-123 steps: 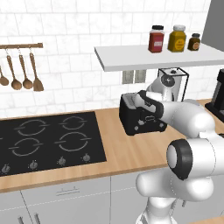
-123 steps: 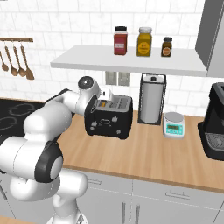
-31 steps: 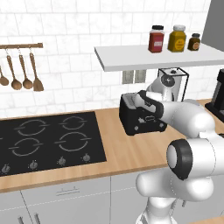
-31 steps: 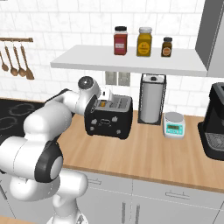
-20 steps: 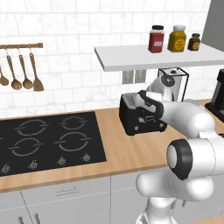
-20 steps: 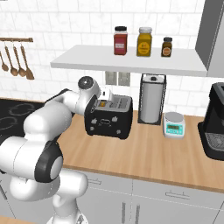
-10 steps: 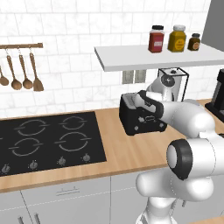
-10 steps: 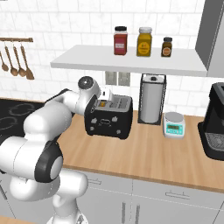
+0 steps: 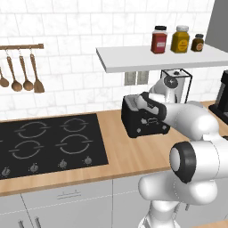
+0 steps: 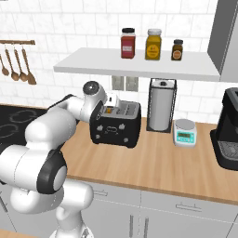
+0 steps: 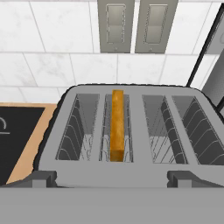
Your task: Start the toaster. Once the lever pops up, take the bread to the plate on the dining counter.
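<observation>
Bread (image 11: pixel 117 124) seen seated in toaster (image 10: pixel 116 123) slot, directly below hand (image 11: pixel 112 181). Hand fingers spread apart, nothing gripped. Bread extraction and carry to plate judged left.

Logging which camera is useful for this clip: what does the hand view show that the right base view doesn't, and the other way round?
Hand view alone: the toaster's four slots seen from above, the bread standing on edge in the second slot from the left, and two wall outlets close up.
Right base view alone: the arm reaching over the toaster, the shelf with three jars, the paper towel holder, the scale and the black coffee machine.
Both: the toaster, the tiled wall, the wood counter and the hob's edge.
</observation>
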